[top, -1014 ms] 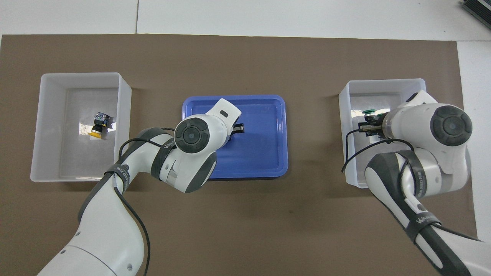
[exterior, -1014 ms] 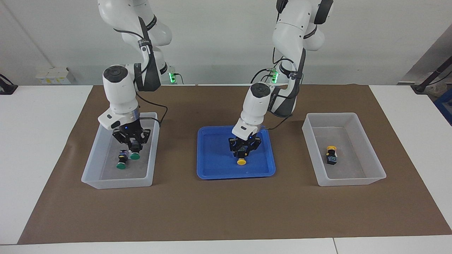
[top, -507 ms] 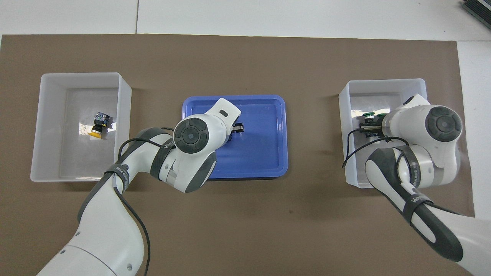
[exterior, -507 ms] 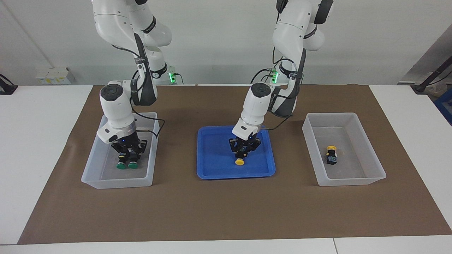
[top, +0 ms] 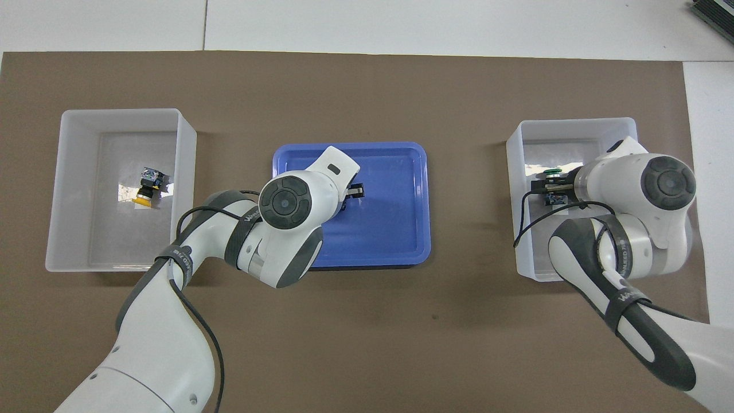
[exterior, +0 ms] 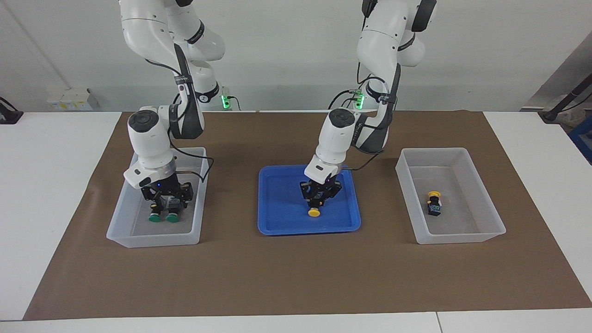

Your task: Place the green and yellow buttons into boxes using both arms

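Left gripper [exterior: 318, 202]: low in blue tray [exterior: 277, 222], closed on body of yellow button [exterior: 315, 212], cap pointing away from robots, just above tray floor. Right gripper [exterior: 165, 203]: down inside box [exterior: 121, 231] at right arm's end; wide open; whether gripping cannot be told. Two green buttons [exterior: 163, 217] side by side on box floor directly beneath, caps facing away from robots. Second box [exterior: 490, 231] at left arm's end: one yellow-capped button [exterior: 434, 203] lying near middle of floor. All containers on brown mat [exterior: 296, 277].
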Robot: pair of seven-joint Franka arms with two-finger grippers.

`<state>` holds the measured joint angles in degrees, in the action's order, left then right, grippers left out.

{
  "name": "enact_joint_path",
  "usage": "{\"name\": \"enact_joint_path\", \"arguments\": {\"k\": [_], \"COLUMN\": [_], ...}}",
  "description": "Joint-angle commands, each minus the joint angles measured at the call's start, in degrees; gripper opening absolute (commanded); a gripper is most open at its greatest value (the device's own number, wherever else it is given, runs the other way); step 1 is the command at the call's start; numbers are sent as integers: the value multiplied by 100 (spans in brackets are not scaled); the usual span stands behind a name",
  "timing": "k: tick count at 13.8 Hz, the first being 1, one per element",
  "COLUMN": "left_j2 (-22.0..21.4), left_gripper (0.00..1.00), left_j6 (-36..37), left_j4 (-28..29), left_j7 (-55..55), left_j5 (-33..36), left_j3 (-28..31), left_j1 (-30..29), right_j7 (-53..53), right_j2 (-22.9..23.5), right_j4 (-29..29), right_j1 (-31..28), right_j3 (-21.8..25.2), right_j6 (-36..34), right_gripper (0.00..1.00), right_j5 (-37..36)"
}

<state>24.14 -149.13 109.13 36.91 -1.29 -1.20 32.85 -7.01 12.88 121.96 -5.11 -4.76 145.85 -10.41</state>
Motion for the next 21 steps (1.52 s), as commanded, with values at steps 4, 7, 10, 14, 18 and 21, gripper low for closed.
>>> {"name": "enact_joint_path", "arguments": {"k": [4, 7, 10, 14, 18, 21], "left_j2": [-32, -119, -365, -813, -893, -893], "left_gripper": [0, 0, 0, 0, 0, 0], "left_j6": [480, 945, 1674, 2431, 3546, 3830], "left_j4": [-321, -620, -998, -1077, -1700, -1799], "left_j7": [-105, -114, -236, -1051, -2404, -3109], "left_j5": [-3, 6, 14, 6, -47, -56], "left_j3": [93, 102, 93, 76, 75, 67], "left_j1": [-24, -252, -603, -1375, -2220, -2791], "right_j7": [147, 148, 148, 139, 139, 148], "right_j2": [-645, -1005, -1182, -1200, -1304, -1446], "right_j4": [-672, -1024, -1612, -2491, -2879, -2809], "right_j1": [-42, -42, -42, -42, -42, -51], "right_j3": [-86, -121, -174, -393, -587, -587], "right_j6": [-1487, -2304, -3253, -4371, -5126, -5426], "right_gripper": [100, 100, 100, 100, 100, 100], "right_j5": [232, 259, 732, 742, 751, 751]}}
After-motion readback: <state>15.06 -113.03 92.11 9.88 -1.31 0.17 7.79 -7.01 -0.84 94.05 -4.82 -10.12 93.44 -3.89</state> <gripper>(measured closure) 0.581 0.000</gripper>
